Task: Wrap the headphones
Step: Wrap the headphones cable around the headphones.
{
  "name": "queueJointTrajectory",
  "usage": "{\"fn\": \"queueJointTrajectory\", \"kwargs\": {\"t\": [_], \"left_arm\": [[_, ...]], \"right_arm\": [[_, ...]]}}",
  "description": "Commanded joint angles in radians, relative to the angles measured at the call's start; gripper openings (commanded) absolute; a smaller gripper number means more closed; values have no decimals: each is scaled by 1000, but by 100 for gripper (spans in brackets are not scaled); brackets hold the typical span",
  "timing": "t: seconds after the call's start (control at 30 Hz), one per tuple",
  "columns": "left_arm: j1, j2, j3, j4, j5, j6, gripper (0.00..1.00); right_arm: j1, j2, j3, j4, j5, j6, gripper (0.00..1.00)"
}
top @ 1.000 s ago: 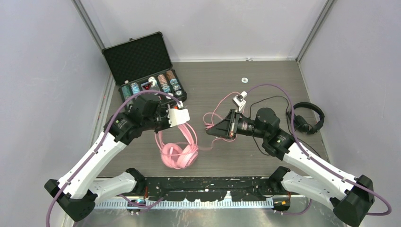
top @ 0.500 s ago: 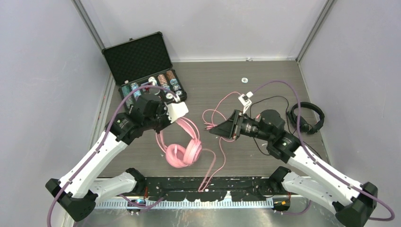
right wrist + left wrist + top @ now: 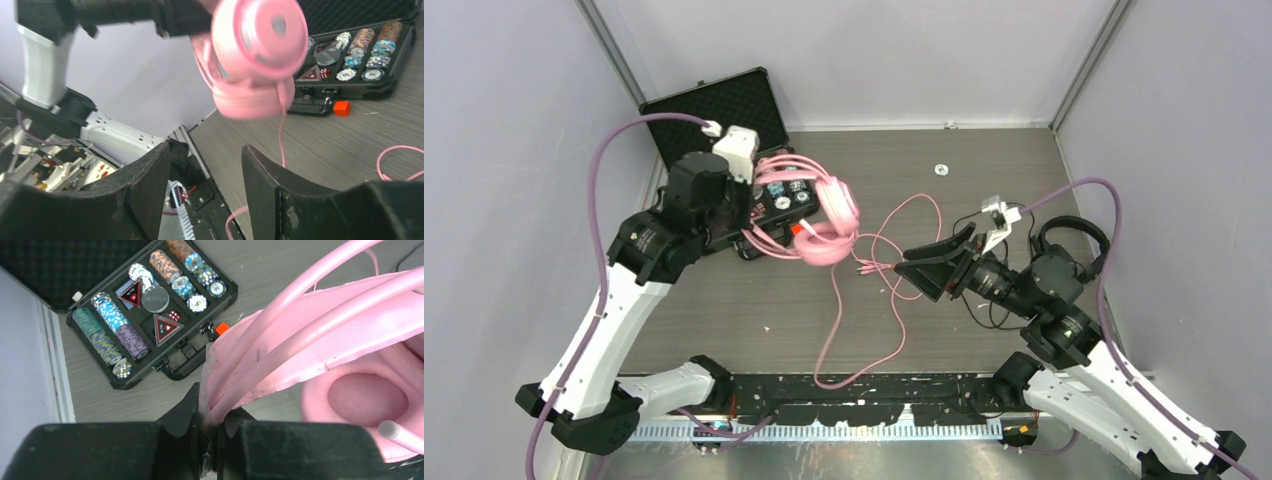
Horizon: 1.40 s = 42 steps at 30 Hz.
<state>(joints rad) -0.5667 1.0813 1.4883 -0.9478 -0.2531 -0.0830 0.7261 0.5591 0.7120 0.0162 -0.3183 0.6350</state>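
Note:
My left gripper (image 3: pixel 752 232) is shut on the headband of the pink headphones (image 3: pixel 826 222) and holds them in the air near the open case. The left wrist view shows the band (image 3: pixel 260 360) pinched between the jaws, with one ear cup (image 3: pixel 367 400) at the right. The pink cable (image 3: pixel 836 320) hangs from the cups to the table and loops toward the front edge. To the right of those loops, my right gripper (image 3: pixel 924 263) is open and holds nothing. It faces the hanging headphones (image 3: pixel 255 45). The black headphones (image 3: pixel 1074 250) lie at the right.
An open black case of poker chips (image 3: pixel 776 195) sits at the back left, partly under the raised headphones, with a small red block (image 3: pixel 342 108) beside it. A small white ring (image 3: pixel 941 169) lies at the back. The thin black cable (image 3: pixel 984 300) trails under the right arm.
My left arm has lifted the pink headphones off the table, up and back toward the case. My right gripper has opened, let go of the pink cable and drawn back to the right.

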Motion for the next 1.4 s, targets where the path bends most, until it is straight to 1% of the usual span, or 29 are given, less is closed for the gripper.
{"fn": "queueJointTrajectory", "kwargs": {"t": [0.0, 0.13, 0.2, 0.23, 0.3, 0.4, 0.57, 0.63, 0.7, 0.8, 0.87, 1.07, 1.13, 1.2, 1.27, 1.3, 1.37], "left_arm": [[11, 18, 135, 13, -18, -259, 0], [11, 15, 189, 27, 4, -350, 0], [11, 2, 193, 56, 10, -381, 0], [12, -4, 193, 75, 13, -395, 0], [11, -10, 197, 95, 26, -427, 0], [11, -9, 205, 113, 62, -471, 0], [11, -18, 193, 169, 110, -550, 0], [11, -17, 200, 178, 121, -570, 0], [11, -17, 205, 190, 135, -589, 0], [11, -18, 207, 214, 159, -616, 0], [11, -17, 206, 225, 173, -636, 0], [11, -33, 186, 258, 194, -688, 0], [11, -38, 180, 272, 214, -694, 0], [11, -34, 196, 271, 246, -698, 0], [11, -27, 218, 259, 334, -697, 0], [12, -24, 230, 249, 368, -691, 0], [11, -12, 269, 208, 465, -663, 0]], "right_arm": [[-3, 36, -70, 158, -1, -89, 60], [-3, 108, -118, 355, -7, -80, 60], [0, 180, -127, 441, -7, -47, 60], [2, 211, -126, 468, 0, -35, 61], [10, 265, -126, 507, 49, -31, 63], [16, 326, -162, 617, 130, -52, 64], [26, 459, -210, 810, 127, -48, 66], [47, 508, -235, 882, 154, -41, 66], [68, 561, -243, 916, 181, -59, 66], [94, 628, -226, 925, 186, -75, 63], [101, 672, -223, 959, 188, -71, 59], [104, 769, -302, 1194, 197, -2, 41], [104, 795, -330, 1257, 204, 6, 33], [102, 809, -350, 1312, 209, 5, 17], [98, 798, -359, 1328, 206, -11, 5], [92, 786, -360, 1326, 200, -20, 1], [71, 752, -359, 1315, 182, -33, 1]]}}
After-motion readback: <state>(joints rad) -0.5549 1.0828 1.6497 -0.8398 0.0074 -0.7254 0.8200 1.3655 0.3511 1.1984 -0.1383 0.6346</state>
